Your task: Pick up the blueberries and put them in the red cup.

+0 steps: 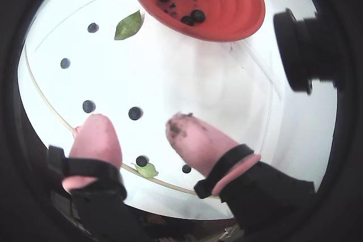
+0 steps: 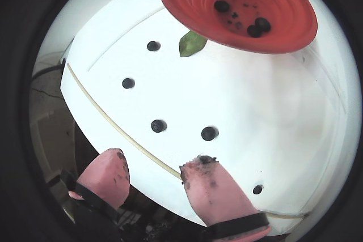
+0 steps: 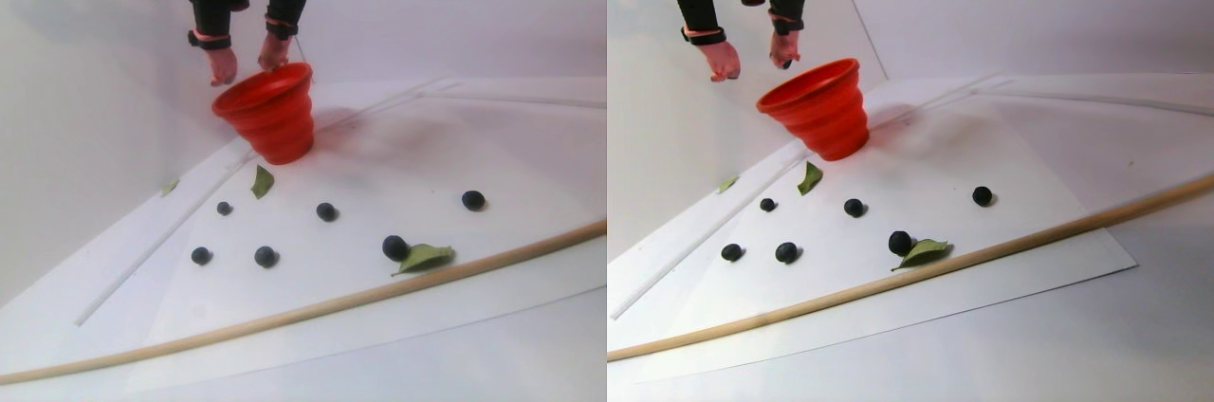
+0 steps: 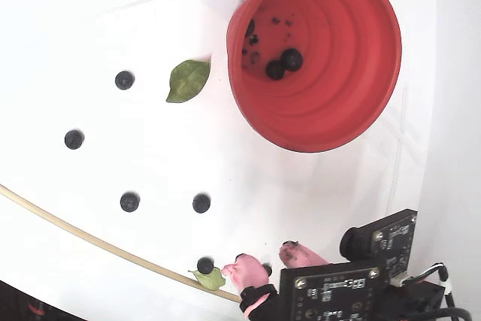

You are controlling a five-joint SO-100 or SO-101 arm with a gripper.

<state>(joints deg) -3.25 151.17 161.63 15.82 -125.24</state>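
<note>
The red cup [image 1: 227, 9] stands at the far end of the white sheet and holds three blueberries [image 1: 198, 15] among dark specks. Several more blueberries lie loose on the sheet, such as one blueberry [image 1: 135, 113] far below the fingers and another [image 4: 129, 201] near the stick. My gripper [image 1: 138, 122] is open, its pink juice-stained fingertips [image 1: 184, 128] apart with nothing between them. In the stereo pair view the gripper [image 3: 248, 65] hangs high, nearer the camera than the red cup [image 3: 270, 118]. The fixed view shows the gripper [image 4: 266, 255] beside the red cup [image 4: 338, 73], not over its mouth.
A green leaf [image 1: 129, 25] lies near the cup and another leaf [image 3: 422, 256] touches a berry by the thin wooden stick [image 3: 285, 312]. A black camera module [image 1: 300, 49] juts in at the right of a wrist view. White walls close in behind the cup.
</note>
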